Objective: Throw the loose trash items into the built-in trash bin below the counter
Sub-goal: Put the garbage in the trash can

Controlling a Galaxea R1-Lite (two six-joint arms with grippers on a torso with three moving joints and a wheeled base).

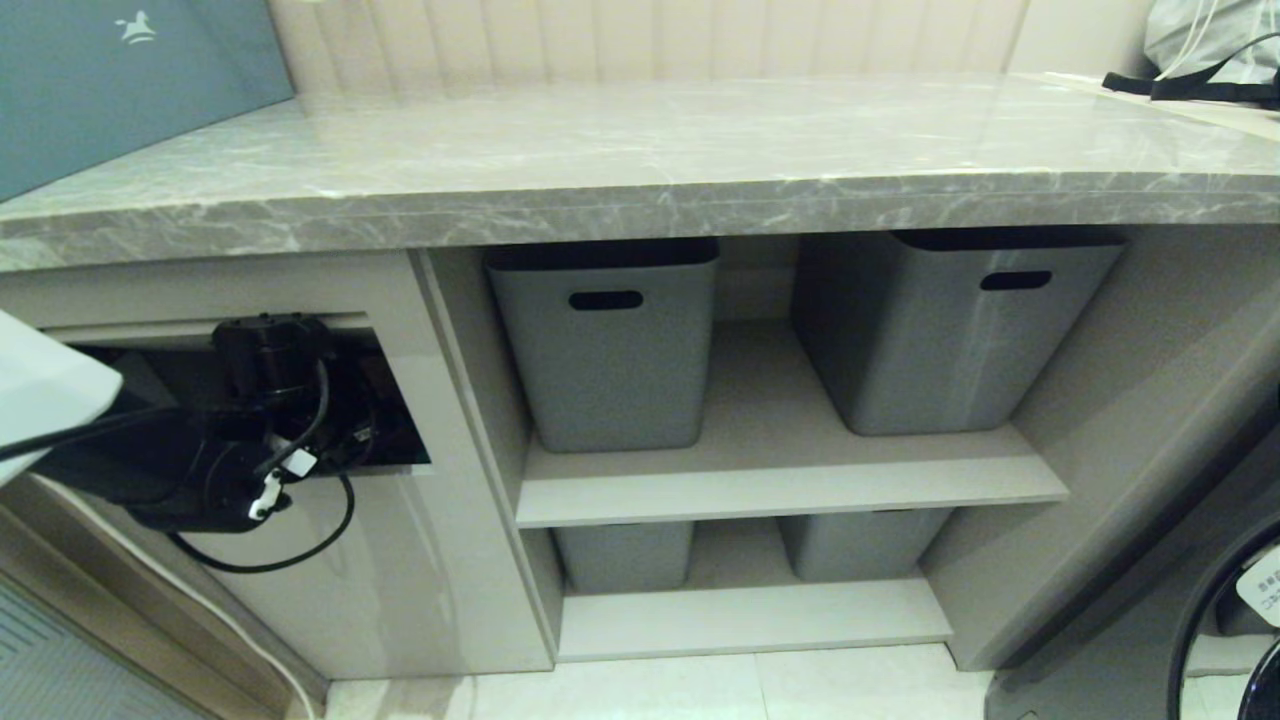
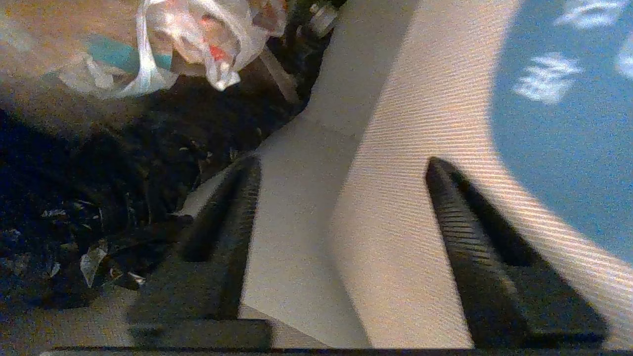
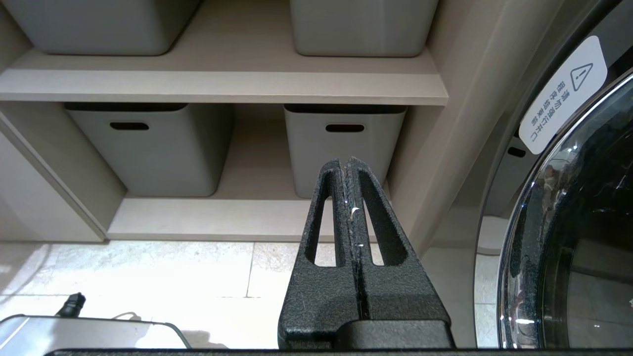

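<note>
The built-in trash bin (image 1: 400,560) is the beige cabinet front under the grey marble counter (image 1: 640,170). My left arm (image 1: 200,460) reaches into its dark opening (image 1: 395,440), and its fingers are hidden in the head view. Seen from the left wrist, my left gripper (image 2: 341,163) is open with nothing between its fingers. It sits beside the beige flap (image 2: 420,99), which carries the blue icon (image 2: 568,123). A brown scrap with a turquoise patch (image 2: 106,52) lies on the dark rubbish inside, apart from the fingers. My right gripper (image 3: 344,163) hangs shut, parked low above the floor.
Grey tubs with slot handles (image 1: 610,340) (image 1: 950,320) stand on the shelves right of the bin. A washer's round door (image 3: 568,237) is at the far right. A white plastic bag (image 2: 198,34) lies in the bin. A bag with black straps (image 1: 1210,50) rests on the counter's far right.
</note>
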